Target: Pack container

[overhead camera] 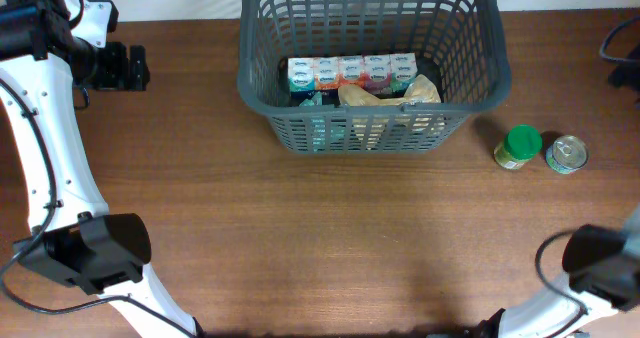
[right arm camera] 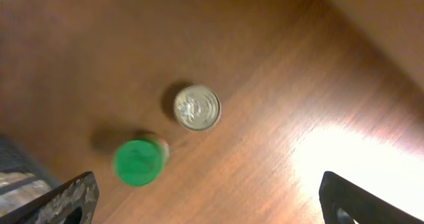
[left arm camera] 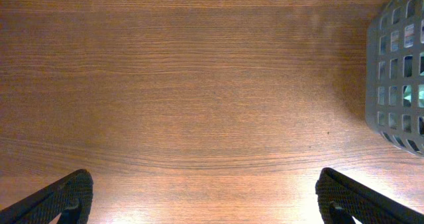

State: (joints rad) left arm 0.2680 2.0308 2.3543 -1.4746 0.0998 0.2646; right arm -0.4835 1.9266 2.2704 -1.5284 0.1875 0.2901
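The dark grey slotted basket (overhead camera: 370, 128) stands at the back centre. It holds a row of small colourful boxes (overhead camera: 350, 71) and a tan bag (overhead camera: 385, 98). Its corner shows in the left wrist view (left arm camera: 396, 71). A green-lidded jar (overhead camera: 518, 146) and a small metal tin can (overhead camera: 566, 154) stand upright on the table right of the basket, side by side. Both show in the right wrist view, the jar (right arm camera: 137, 162) and the can (right arm camera: 197, 107). My left gripper (overhead camera: 130, 66) (left arm camera: 205, 197) is open and empty, left of the basket. My right gripper (right arm camera: 205, 197) is open and empty, above the table near the jar and can.
The wooden table (overhead camera: 320, 238) spreads in front of the basket. The arm bases stand at the front left (overhead camera: 90, 253) and front right (overhead camera: 600, 263). The table's far right edge (right arm camera: 371, 32) runs behind the can.
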